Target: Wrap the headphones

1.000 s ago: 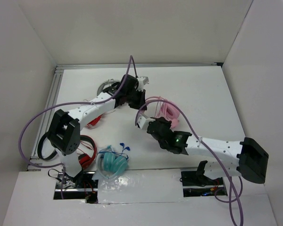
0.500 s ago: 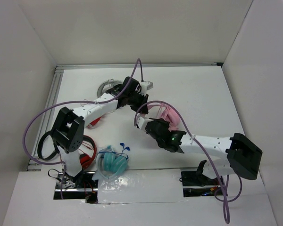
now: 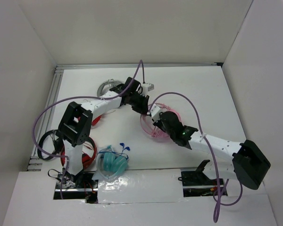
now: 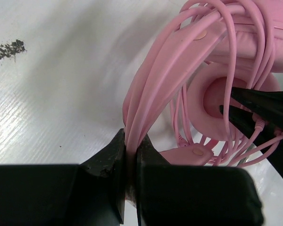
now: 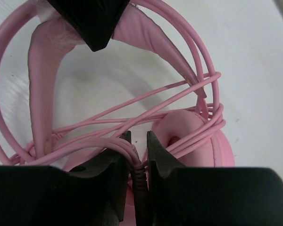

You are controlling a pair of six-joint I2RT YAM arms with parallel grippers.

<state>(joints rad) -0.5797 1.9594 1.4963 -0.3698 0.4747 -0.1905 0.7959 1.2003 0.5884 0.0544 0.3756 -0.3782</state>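
- White table [image 3: 203, 89]: the large pale-pink over-ear headphones [image 3: 156, 128] lie on it near its middle, and everything below is placed from them.
- Right arm [image 3: 221, 146], white with black joints: it reaches to the pale-pink over-ear headphones from the near right corner.
- Left arm [image 3: 94, 107], of the same build: it comes at them from the near left and ends at their far-left edge.
- Red-and-black headphones [image 3: 87, 159]: well apart to the near left, by the left arm's base.
- Teal headphones [image 3: 112, 162]: also near left, just beside the red-and-black pair and closer to the pink set.
- Left gripper [image 4: 130, 139]: its black jaws are pinched tight on the pink headband at the loop's edge, with cable strands caught along the band. The headband rises out of the jaws towards the round padded earcup [image 4: 217, 96].
- Right gripper [image 5: 138, 136]: it sits over the earcup side, opposite the left gripper. Its jaws stand narrowly parted, and several strands run through the gap. Whether they are clamped or only lying there I cannot tell.
- Thin pink cable [image 4: 247, 33]: it is looped several times around the headband and across the open middle of the headphones.
- Dark ribbed sleeve [image 5: 140, 181]: it sits at the root of the right gripper's jaws, where the strands gather.
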